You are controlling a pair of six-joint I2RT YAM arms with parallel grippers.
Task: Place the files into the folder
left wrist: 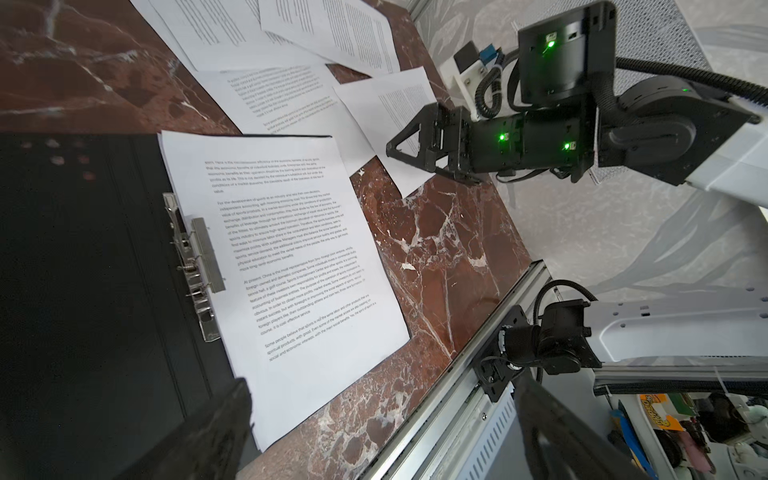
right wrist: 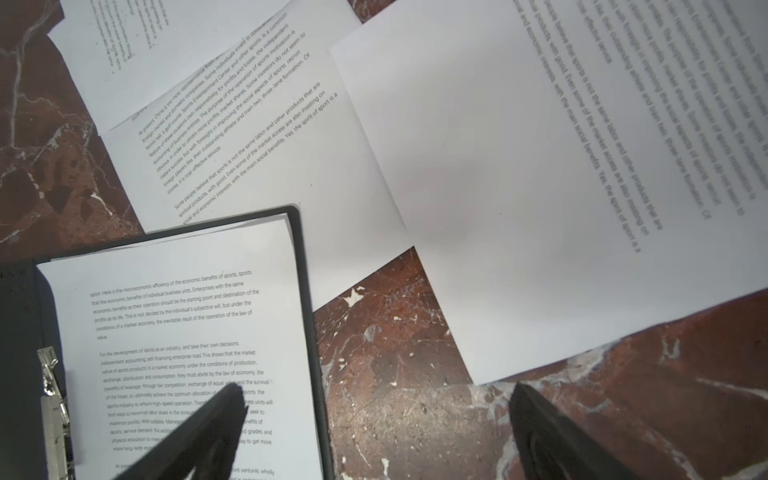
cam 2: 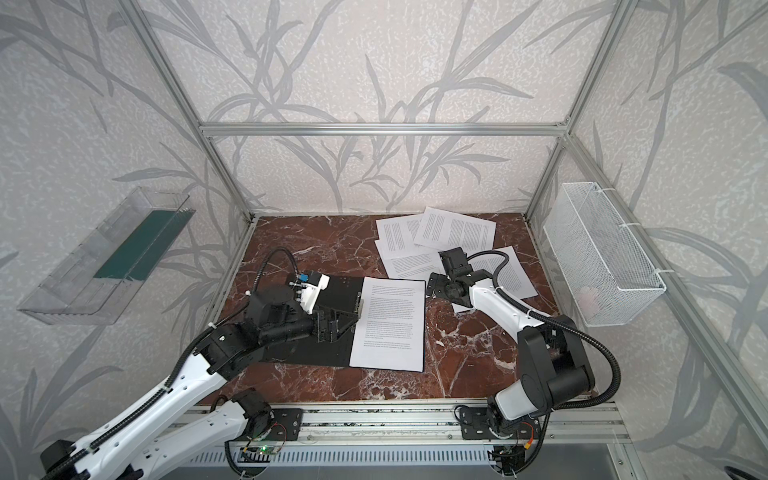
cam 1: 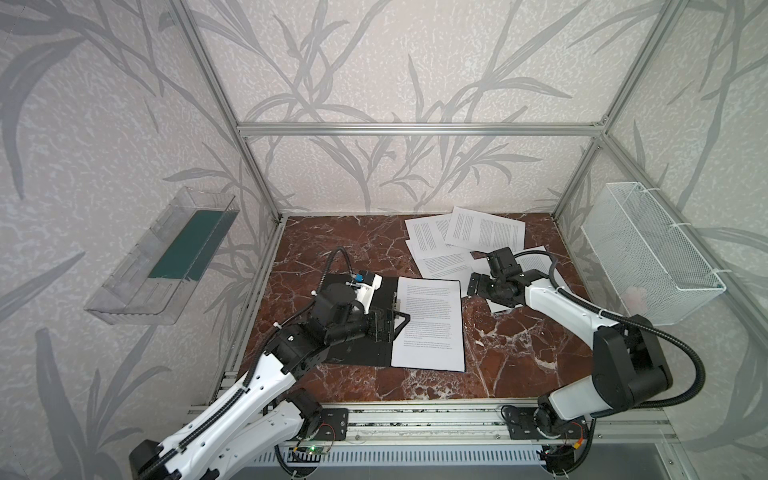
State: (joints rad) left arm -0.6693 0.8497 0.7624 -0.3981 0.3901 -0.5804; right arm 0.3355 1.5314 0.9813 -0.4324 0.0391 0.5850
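Note:
The folder [cam 1: 357,353] [cam 2: 316,349] [left wrist: 83,270] lies open in mid table, black inside up, its metal clip [left wrist: 195,257] [right wrist: 52,395] at the spine. More than one printed sheet [cam 1: 428,324] [cam 2: 388,324] [left wrist: 291,249] [right wrist: 174,324] rests on its right half. Several loose files [cam 1: 482,228] [cam 2: 453,228] [left wrist: 291,37] [right wrist: 498,166] overlap at the back right. My left gripper [cam 1: 395,324] [cam 2: 347,326] [left wrist: 382,419] hovers open over the spine. My right gripper [cam 1: 473,284] [cam 2: 434,284] [left wrist: 409,137] [right wrist: 380,411] is open by the folder's far right corner, holding nothing.
A white wire basket [cam 1: 652,257] hangs on the right wall and a clear plastic tray [cam 1: 166,257] on the left wall. Bare red marble [cam 1: 519,345] shows to the right of the folder. An aluminium rail [cam 1: 415,419] runs along the front edge.

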